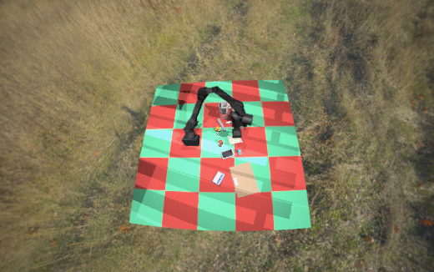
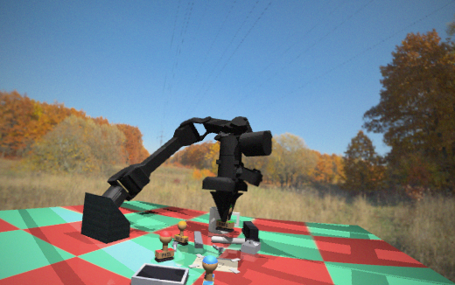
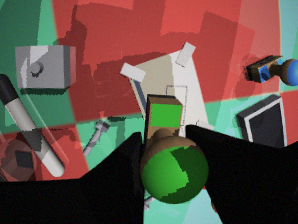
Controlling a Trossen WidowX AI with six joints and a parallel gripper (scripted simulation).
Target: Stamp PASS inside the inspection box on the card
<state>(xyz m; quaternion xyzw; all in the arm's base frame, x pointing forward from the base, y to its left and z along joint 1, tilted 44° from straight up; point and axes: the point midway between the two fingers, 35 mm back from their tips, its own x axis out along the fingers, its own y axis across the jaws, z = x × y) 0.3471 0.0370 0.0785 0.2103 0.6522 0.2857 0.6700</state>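
Note:
My gripper (image 1: 237, 136) (image 2: 225, 219) (image 3: 164, 136) is shut on a green-knobbed stamp (image 2: 225, 225) (image 3: 166, 116), held upright in the air with its block hanging down. In the wrist view the block overlaps the lower left part of the cream card (image 1: 234, 141) (image 2: 227, 264) (image 3: 195, 95), which has white pieces at its corners. The thin outlined box (image 3: 186, 107) on the card is partly hidden by the stamp; no print shows in its visible part. The dark ink pad (image 1: 227, 154) (image 2: 160, 274) (image 3: 263, 125) lies beside the card in its pale tray. The stamp's underside is hidden.
A blue-knobbed stamp (image 1: 239, 152) (image 2: 209, 265) (image 3: 267, 70) stands near the pad. Red (image 2: 164, 251) and yellow (image 2: 181, 234) stamps stand nearer the arm's base. A grey box (image 2: 250, 247) (image 3: 42, 67), a marker (image 3: 37, 130), a bolt (image 3: 95, 137) and a mug (image 1: 224, 108) are around.

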